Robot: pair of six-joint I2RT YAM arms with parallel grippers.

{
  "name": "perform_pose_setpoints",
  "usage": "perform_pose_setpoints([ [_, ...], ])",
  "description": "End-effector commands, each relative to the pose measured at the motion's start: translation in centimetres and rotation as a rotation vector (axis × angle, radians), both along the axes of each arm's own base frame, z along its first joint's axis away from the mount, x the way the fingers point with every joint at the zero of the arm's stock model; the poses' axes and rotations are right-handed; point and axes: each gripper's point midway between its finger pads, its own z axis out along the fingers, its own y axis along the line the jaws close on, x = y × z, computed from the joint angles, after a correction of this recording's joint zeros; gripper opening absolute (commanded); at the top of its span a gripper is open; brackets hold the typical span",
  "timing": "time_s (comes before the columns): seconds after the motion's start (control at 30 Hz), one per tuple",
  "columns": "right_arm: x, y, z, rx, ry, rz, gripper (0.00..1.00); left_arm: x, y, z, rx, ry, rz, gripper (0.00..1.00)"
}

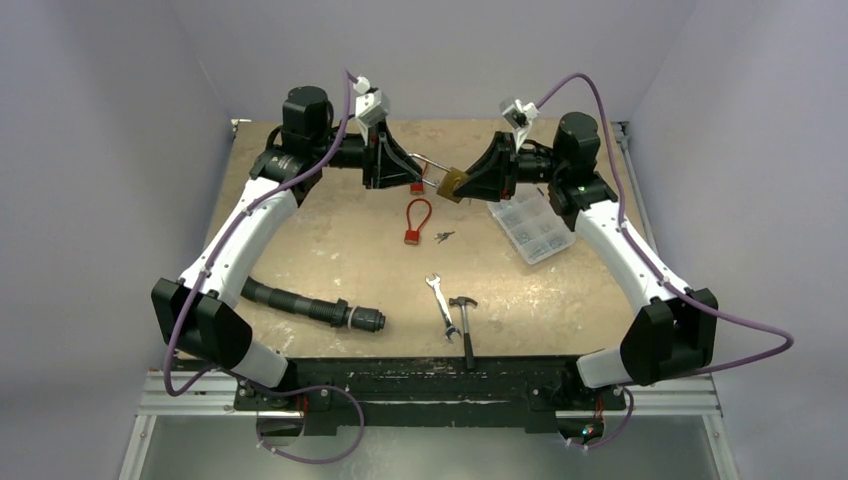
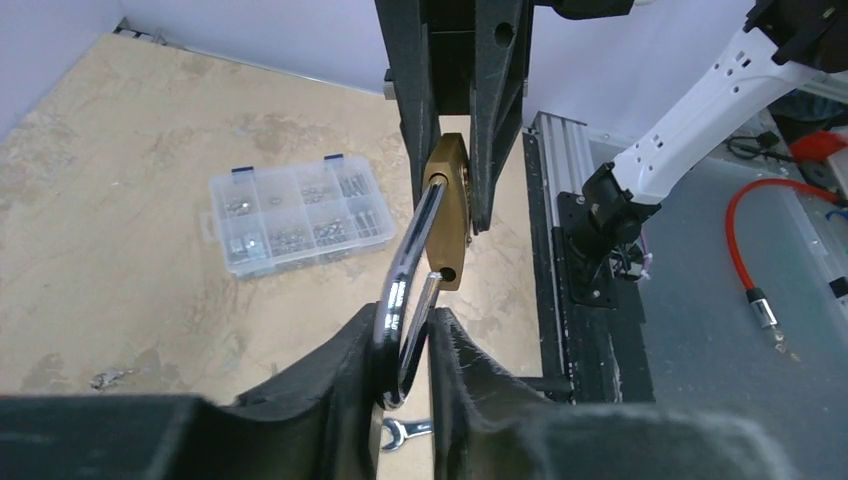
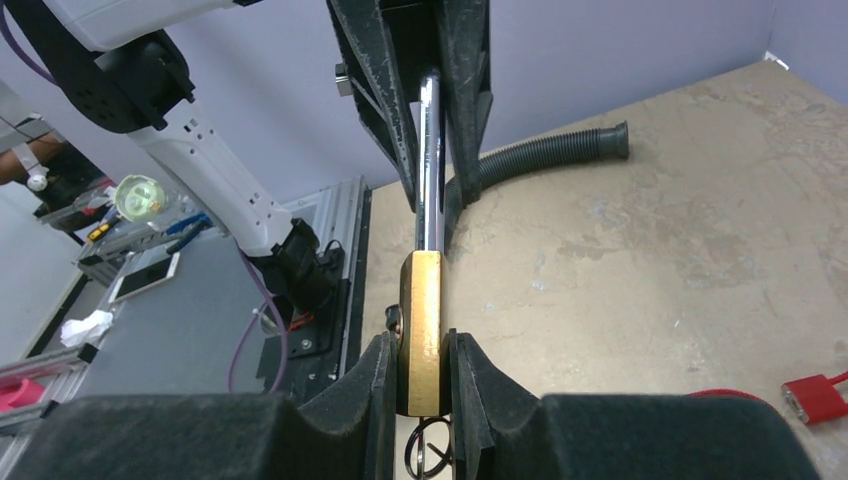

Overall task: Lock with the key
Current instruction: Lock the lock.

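Note:
A brass padlock (image 1: 452,184) hangs in the air between both arms above the table's far middle. My left gripper (image 1: 418,172) is shut on its steel shackle (image 2: 405,290), which stands between the fingers (image 2: 340,390) in the left wrist view. My right gripper (image 1: 468,180) is shut on the brass body (image 3: 422,330). In the left wrist view an open hole shows in the body's end (image 2: 446,272), with one shackle leg right beside it. A wire key ring (image 3: 430,445) shows just below the body; the key itself is hidden.
A red cable padlock (image 1: 415,222) and small loose keys (image 1: 444,237) lie on the table below. A clear parts box (image 1: 530,225) sits at the right. A wrench (image 1: 440,300), a hammer (image 1: 465,315) and a black ribbed hose (image 1: 300,300) lie near the front.

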Motion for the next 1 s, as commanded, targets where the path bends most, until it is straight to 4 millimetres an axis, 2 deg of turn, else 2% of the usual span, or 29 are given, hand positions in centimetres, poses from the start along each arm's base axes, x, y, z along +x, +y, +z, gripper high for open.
perform_pose_setpoints([
  [0.0, -1.1, -0.4, 4.6, 0.037, -0.205, -0.009, 0.0, -1.7, -0.3, 1.7, -0.036, -0.022, -0.058, 0.16],
  [0.1, -0.7, -0.4, 4.9, 0.028, -0.24, -0.032, 0.0, -2.2, -0.5, 1.5, -0.035, -0.004, -0.076, 0.0],
  [0.27, -0.6, -0.3, 5.9, 0.038, -0.295, -0.035, 0.0, -2.8, -1.0, 0.9, -0.029, 0.021, -0.097, 0.0],
  [0.5, -1.6, 0.8, 6.8, 0.054, -0.33, 0.001, 0.0, -3.7, -2.7, 0.1, -0.021, 0.044, -0.13, 0.0],
  [0.73, -1.5, 1.5, 7.7, 0.055, -0.393, -0.012, 0.0, -4.7, -3.6, -1.2, -0.005, 0.097, -0.163, 0.0],
  [0.97, -1.7, 2.7, 7.3, 0.04, -0.416, 0.009, 0.0, -5.9, -4.8, -2.2, 0.008, 0.136, -0.214, 0.0],
])
